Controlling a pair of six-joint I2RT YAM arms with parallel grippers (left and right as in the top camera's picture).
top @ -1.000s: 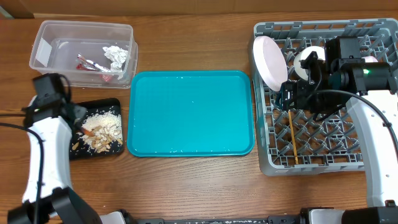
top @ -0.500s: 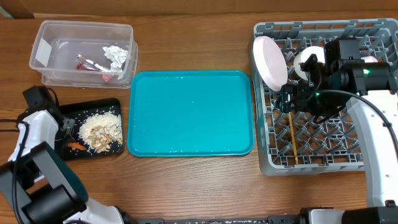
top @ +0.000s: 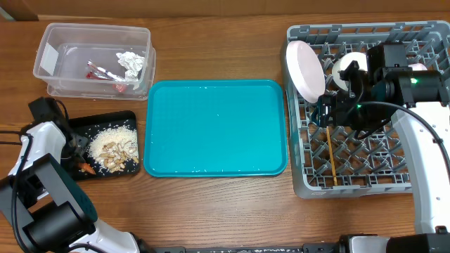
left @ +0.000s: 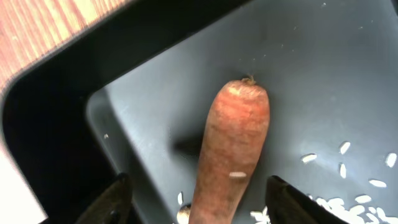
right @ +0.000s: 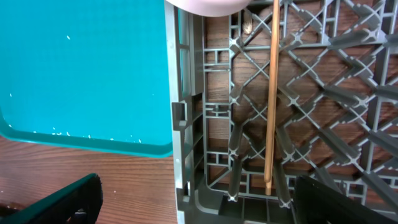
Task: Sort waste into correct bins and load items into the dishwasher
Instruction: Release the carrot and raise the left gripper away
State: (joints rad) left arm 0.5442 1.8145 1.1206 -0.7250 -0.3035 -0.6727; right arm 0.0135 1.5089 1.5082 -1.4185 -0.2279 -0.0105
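A small orange carrot (left: pixel 233 143) lies in the black tray (left: pixel 155 112) among grains of rice, at the tray's front left corner (top: pixel 86 167). My left gripper (left: pixel 199 183) straddles its lower end, open, with a gap at each finger. The clear tub (top: pixel 95 34) holds the red-and-white wrapper (top: pixel 102 72) and the foil ball (top: pixel 131 62). Rice scraps (top: pixel 112 146) fill the black tray (top: pixel 105 117). In the dishwasher (top: pixel 299 176) stand a white plate (top: pixel 305 69), a white cup (top: pixel 346 70) and chopsticks (right: pixel 271 93). My right gripper (right: pixel 196 202) hangs open over the middle of the rack's left side.
The teal tray (top: pixel 214 126) lies between the black tray and the rack, with a few specks on it. Bare wooden table (top: pixel 211 211) runs along the front. The right arm hides part of the rack's back right.
The left arm swung from above the scraps to the tray's left edge. The carrot went with it to the front left corner, and the left jaws have opened off it. The right arm stayed still.
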